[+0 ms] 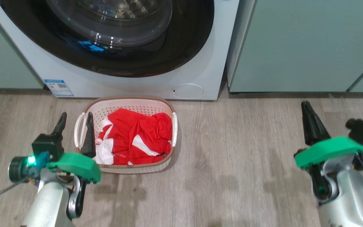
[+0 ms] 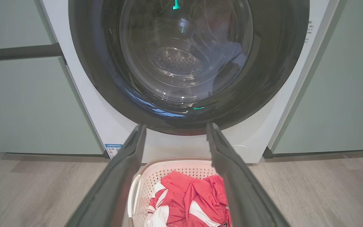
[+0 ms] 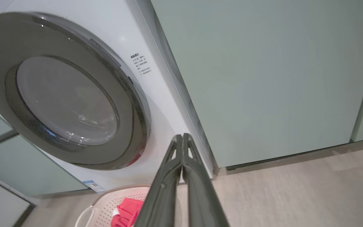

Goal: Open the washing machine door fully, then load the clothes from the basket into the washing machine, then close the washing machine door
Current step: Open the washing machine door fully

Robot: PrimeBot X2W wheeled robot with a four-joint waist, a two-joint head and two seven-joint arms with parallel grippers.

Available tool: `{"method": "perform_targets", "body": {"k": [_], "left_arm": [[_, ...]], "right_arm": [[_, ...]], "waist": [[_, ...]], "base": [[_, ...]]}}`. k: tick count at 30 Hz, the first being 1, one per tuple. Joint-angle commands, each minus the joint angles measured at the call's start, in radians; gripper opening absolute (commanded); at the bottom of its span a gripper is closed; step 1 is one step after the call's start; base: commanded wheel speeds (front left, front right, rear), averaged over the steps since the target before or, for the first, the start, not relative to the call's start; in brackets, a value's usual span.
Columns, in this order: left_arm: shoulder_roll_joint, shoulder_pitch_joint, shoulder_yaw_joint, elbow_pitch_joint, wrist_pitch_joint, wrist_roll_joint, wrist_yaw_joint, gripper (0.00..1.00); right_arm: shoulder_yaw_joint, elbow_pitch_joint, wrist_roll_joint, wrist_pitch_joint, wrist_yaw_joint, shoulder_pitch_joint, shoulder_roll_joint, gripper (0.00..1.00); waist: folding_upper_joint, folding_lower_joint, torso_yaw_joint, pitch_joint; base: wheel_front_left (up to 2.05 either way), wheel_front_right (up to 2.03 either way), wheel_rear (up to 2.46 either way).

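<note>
At the foot of the washing machine [image 1: 200, 63], its door [image 1: 184, 47] shut, sits the basket [image 1: 128, 100] of red clothes [image 1: 137, 135]; my left gripper [image 1: 76, 115] is spread empty, my right gripper [image 1: 305, 105] pinched on nothing, and I judge the stiff, slick door needs hooking at its rim.

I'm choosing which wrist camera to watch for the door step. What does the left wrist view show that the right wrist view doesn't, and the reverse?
Left wrist view: the open left end effector, the perforated drum through the glass, seen head-on, and the small round white flap.
Right wrist view: the shut right end effector and the washer's front, seen at a slant.
Both: the washing machine door, closed, the basket with red clothes, the blue sticker, the printed text, pale green cabinets, wood floor.
</note>
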Motion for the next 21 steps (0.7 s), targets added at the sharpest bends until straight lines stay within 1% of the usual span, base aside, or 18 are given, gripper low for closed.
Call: {"method": "perform_targets", "body": {"k": [1,6,10,12,13,18,21], "left_arm": [[0.031,-0.068,0.029,-0.041,-0.008,-0.008,0.006,1.00],[0.031,-0.089,0.023,-0.062,-0.007,-0.012,0.001,1.00],[0.034,-0.114,0.022,-0.079,-0.007,-0.014,-0.003,1.00],[0.033,-0.129,0.020,-0.089,-0.008,-0.014,-0.005,1.00],[0.033,-0.129,0.020,-0.089,-0.008,-0.014,-0.005,1.00],[0.025,-0.171,0.010,-0.112,-0.009,-0.015,-0.013,1.00],[0.016,-0.201,0.004,-0.121,-0.010,-0.016,-0.017,1.00]], "right_arm": [[0.023,-0.017,0.079,0.013,0.000,-0.079,-0.002,0.00],[0.017,0.036,0.371,0.081,0.000,-0.181,-0.002,0.00],[-0.009,0.089,0.560,0.146,0.000,-0.278,-0.002,0.00],[-0.032,0.117,0.625,0.176,0.000,-0.328,-0.002,0.00],[-0.032,0.117,0.625,0.176,0.000,-0.328,-0.002,0.00],[-0.099,0.193,0.757,0.263,0.000,-0.464,-0.008,0.00],[-0.124,0.251,0.791,0.312,0.000,-0.551,-0.025,0.00]], "waist": [[0.0000,0.0000,0.002,0.016],[0.0000,0.0000,0.013,0.059],[0.0000,0.0000,0.027,0.107],[0.0000,0.0000,0.036,0.133],[0.0000,0.0000,0.036,0.133],[0.0000,0.0000,0.064,0.203],[0.0000,0.0000,0.079,0.245]], "base": [[0.00,0.00,0.00],[0.00,0.00,0.00],[0.00,0.00,0.00],[0.00,0.00,0.00],[0.00,0.00,0.00],[0.00,0.00,0.00],[0.00,0.00,0.00]]}}
